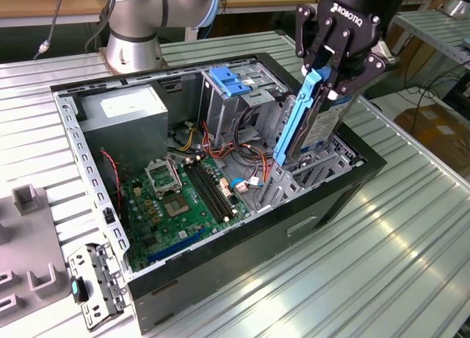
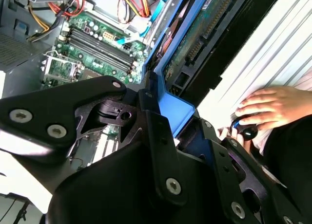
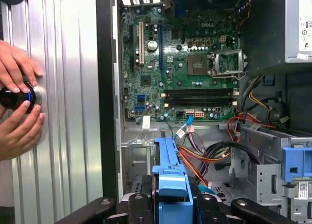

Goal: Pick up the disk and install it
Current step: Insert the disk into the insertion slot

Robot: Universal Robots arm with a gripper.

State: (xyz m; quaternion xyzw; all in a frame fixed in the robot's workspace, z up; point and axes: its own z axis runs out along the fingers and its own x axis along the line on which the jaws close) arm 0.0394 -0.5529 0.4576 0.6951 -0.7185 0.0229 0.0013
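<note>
End effector (image 1: 327, 75) tight around disk (image 1: 324, 129)

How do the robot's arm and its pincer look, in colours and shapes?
The arm is made of round silver-grey tubes with pale blue joint caps. The pincer is black, with white lettering on its body, angular linkages and silver screws.

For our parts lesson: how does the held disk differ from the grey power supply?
The disk is slimmer; the power supply is bulkier. The disk stands on edge in the jaws of the gripper; the power supply sits flat in the case. The disk wears a blue bracket; the power supply is plain grey. Both carry white labels.
</note>
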